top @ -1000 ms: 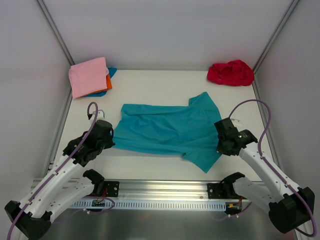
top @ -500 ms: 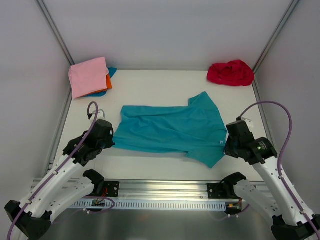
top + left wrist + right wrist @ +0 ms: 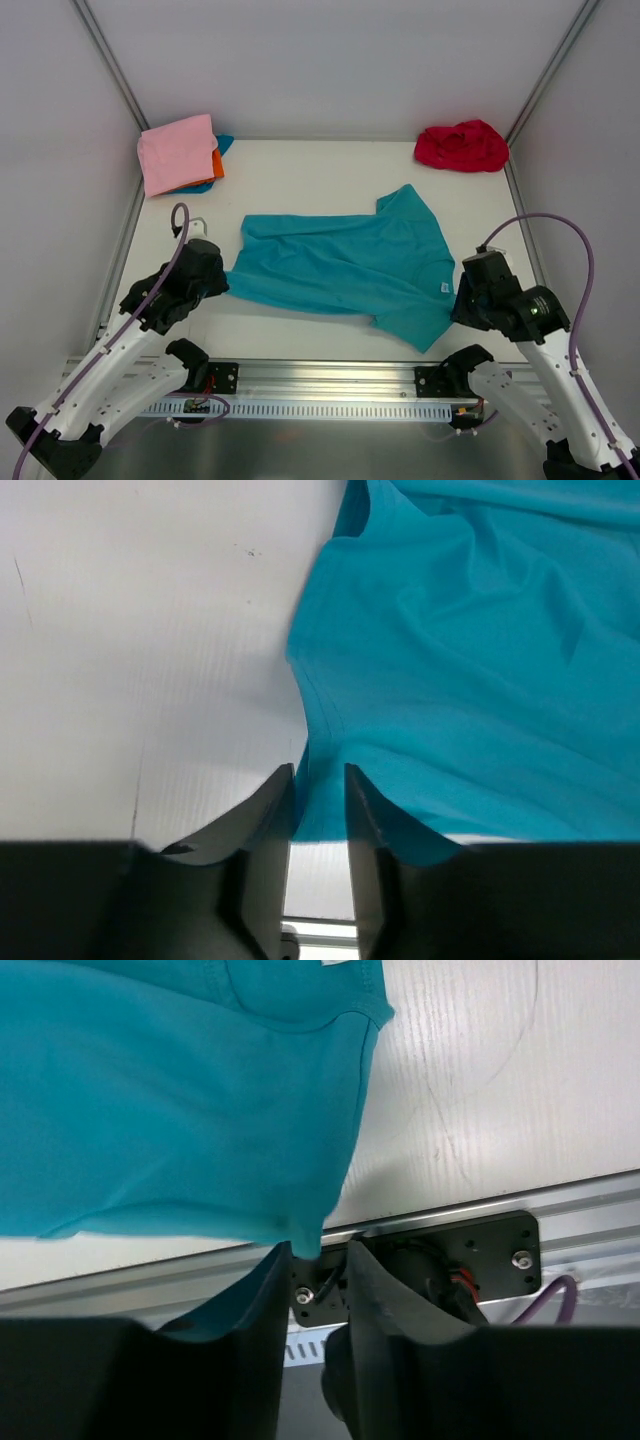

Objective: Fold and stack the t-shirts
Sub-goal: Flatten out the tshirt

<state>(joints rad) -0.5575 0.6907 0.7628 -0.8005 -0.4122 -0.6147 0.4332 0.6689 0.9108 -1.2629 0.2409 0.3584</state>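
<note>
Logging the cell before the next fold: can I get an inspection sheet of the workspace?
Surface: white table, faint scuffs.
Job's things: teal t-shirt spread out mid-table, wrinkled; crumpled red t-shirt far right; folded pink t-shirt atop orange t-shirt and blue t-shirt far left.
Clutter: nothing seen.
Grippers: left gripper and right gripper raised above the table at the teal t-shirt's opposite ends, jaws slightly parted.
Cables: purple cables arching above both arms.
Surroundings: white enclosure walls; aluminium rail along near edge.
</note>
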